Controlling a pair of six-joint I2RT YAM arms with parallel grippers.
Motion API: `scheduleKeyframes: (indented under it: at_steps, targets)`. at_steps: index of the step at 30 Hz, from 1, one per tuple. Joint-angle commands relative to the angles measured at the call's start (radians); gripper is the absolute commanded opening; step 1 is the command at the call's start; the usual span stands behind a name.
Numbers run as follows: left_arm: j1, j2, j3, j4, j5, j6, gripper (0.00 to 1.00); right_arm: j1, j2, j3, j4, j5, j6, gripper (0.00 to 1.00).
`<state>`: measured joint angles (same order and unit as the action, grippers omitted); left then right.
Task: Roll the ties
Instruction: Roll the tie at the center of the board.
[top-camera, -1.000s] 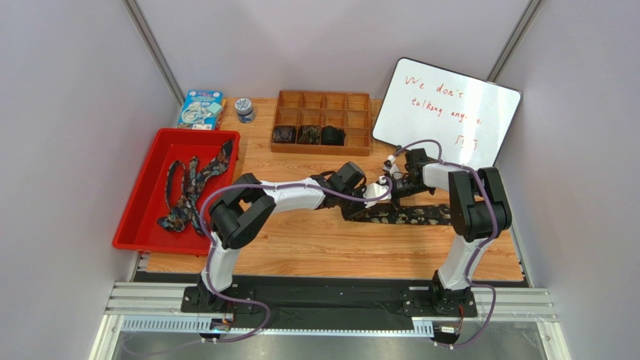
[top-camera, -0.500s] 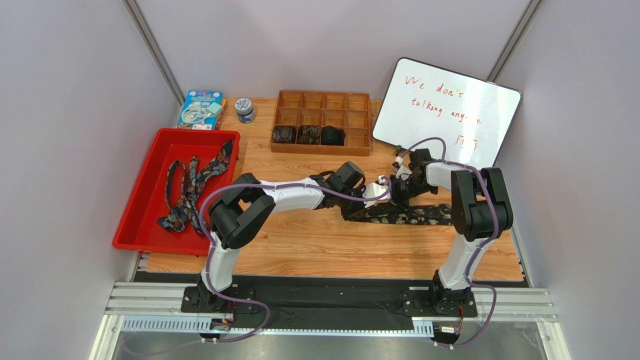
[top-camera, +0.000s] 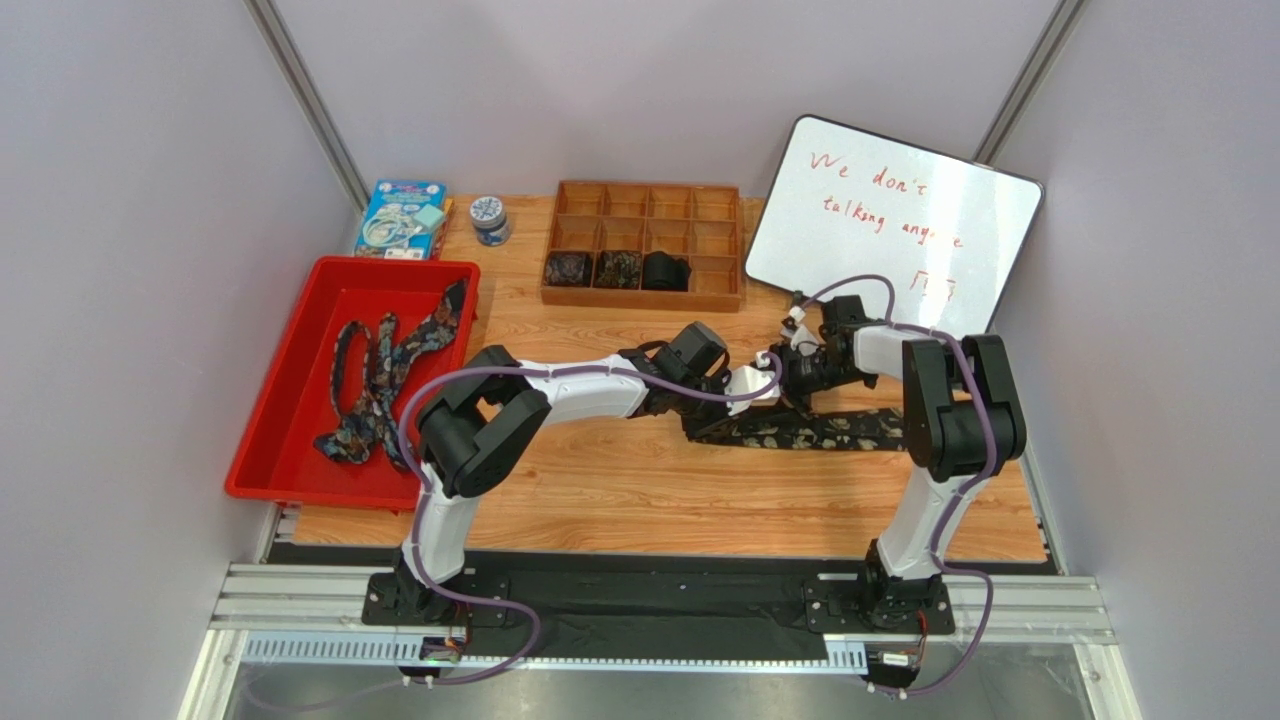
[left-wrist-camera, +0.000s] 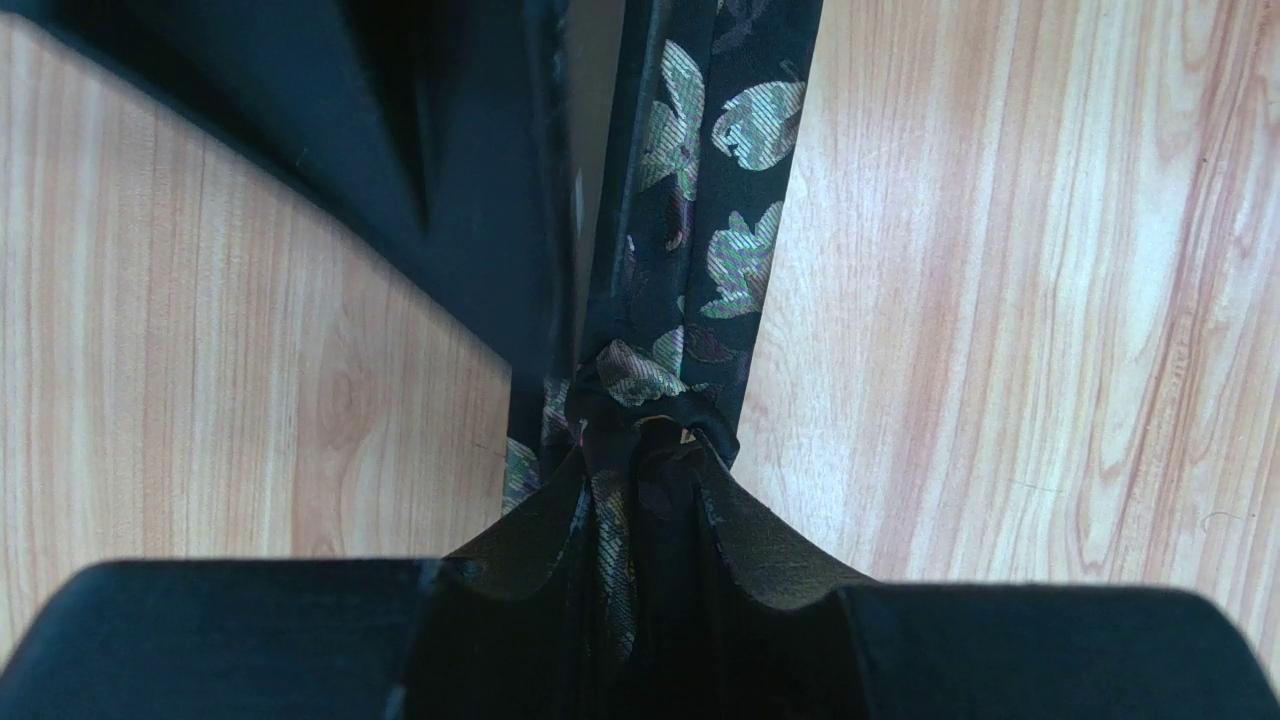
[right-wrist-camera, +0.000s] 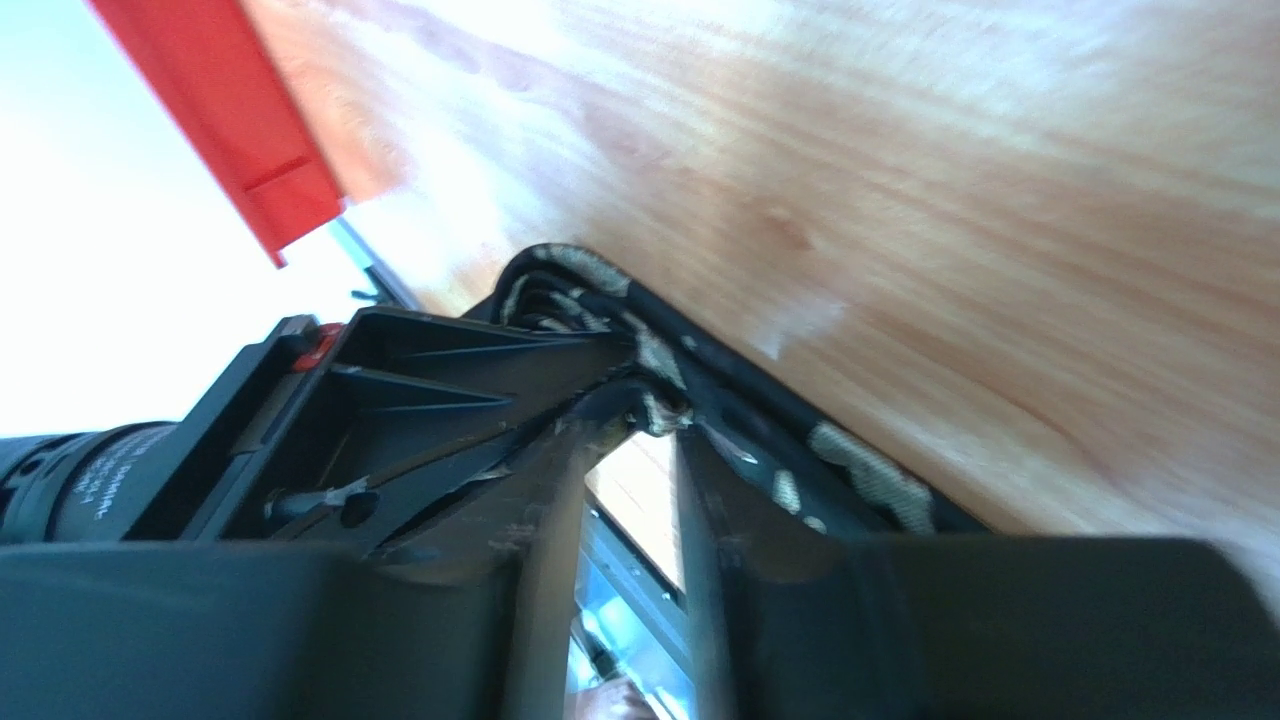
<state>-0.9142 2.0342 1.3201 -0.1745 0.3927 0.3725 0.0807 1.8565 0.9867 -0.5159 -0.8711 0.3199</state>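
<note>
Nearest the arm bases, a dark floral tie (top-camera: 804, 432) lies along the wooden surface (top-camera: 631, 495), stretched left to right in front of the right arm. Just behind its left part the two hands meet, close together at mid-surface.

The left hand (left-wrist-camera: 646, 468) is closed down on the tie. In its wrist view the fabric is gathered into a tight bunch right at the fingertips. The rest of the strip runs straight away from them over the wood. A black finger of the other hand stands just beside the strip.

The right hand (right-wrist-camera: 639, 435) has its fingers a little apart, and light shows through the narrow gap along their length. A folded edge of the tie curls round just past its tips, against the left hand. Whether those tips pinch any cloth I cannot tell.

To the left, well apart from the hands, a red tray (top-camera: 271, 435) holds loose ties (top-camera: 376, 383) in a tangle. Beyond the hands stands a wooden divider box (top-camera: 646, 203). Three coils (top-camera: 616, 270) of dark fabric sit side by side in its nearest row, one per compartment, starting from the left end.

At the far edge are a blue box (top-camera: 401, 218) and a small jar (top-camera: 489, 219). A whiteboard (top-camera: 894, 225) with red writing leans at the far right.
</note>
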Motion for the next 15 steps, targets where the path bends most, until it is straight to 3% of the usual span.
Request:
scheduleKeyframes:
  at_steps: [1, 5, 15]
  targets:
    - [-0.003, 0.057, -0.042, -0.128, 0.04, 0.014, 0.08, -0.004, -0.028, -0.039, 0.073, -0.112, 0.047, 0.43]
    - [-0.002, 0.057, -0.047, -0.128, 0.043, 0.014, 0.09, 0.001, -0.005, -0.04, 0.08, -0.117, 0.117, 0.5]
    - [-0.003, 0.063, -0.033, -0.128, 0.037, 0.003, 0.09, 0.001, -0.029, -0.048, 0.025, -0.19, 0.101, 0.43]
